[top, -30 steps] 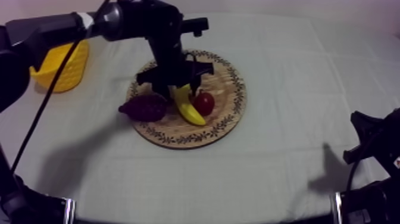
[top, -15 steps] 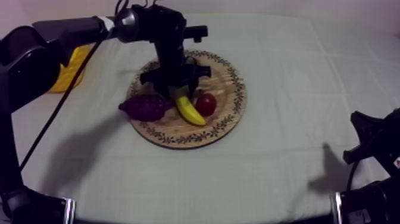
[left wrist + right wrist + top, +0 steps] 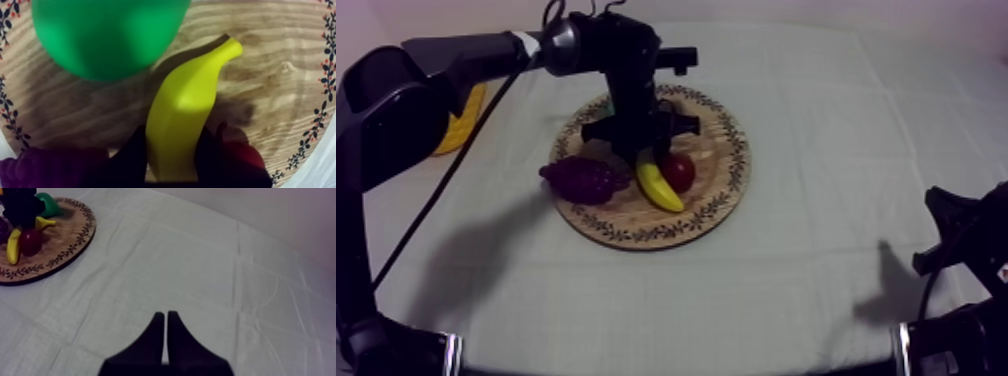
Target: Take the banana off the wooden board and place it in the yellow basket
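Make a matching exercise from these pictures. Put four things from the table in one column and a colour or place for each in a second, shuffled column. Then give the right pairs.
Things
1. banana
2. grapes
3. pear
4. basket

Descriptions
A. green, on the board
B. purple, at the board's edge
C. yellow, on the cloth, off the board
D. yellow, on the board, in the left gripper

Pairs: 1-D, 2-B, 3-A, 4-C
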